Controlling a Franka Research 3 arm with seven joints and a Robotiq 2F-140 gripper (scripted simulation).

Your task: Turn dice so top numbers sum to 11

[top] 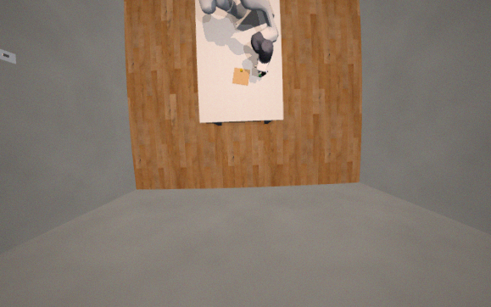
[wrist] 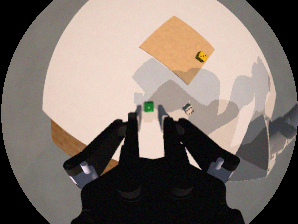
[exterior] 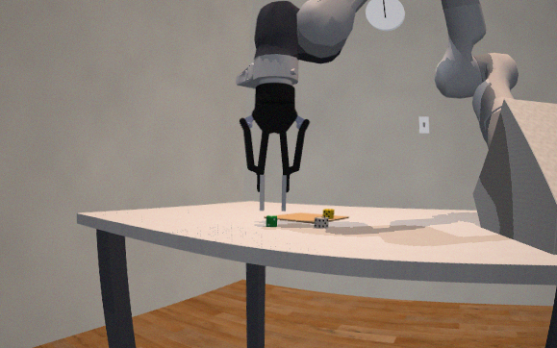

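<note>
While the end effector (exterior: 272,208) is held just above the counter (exterior: 210,231), its fingers are kept narrowly parted with nothing pinched between them. Directly below it, a green die (exterior: 271,221) is seen on the counter, off the mat (exterior: 301,217). A white die (exterior: 320,222) is found at the mat's near edge; it rests on the counter, off the mat. A yellow die (exterior: 328,213) is seated on the mat.
</note>
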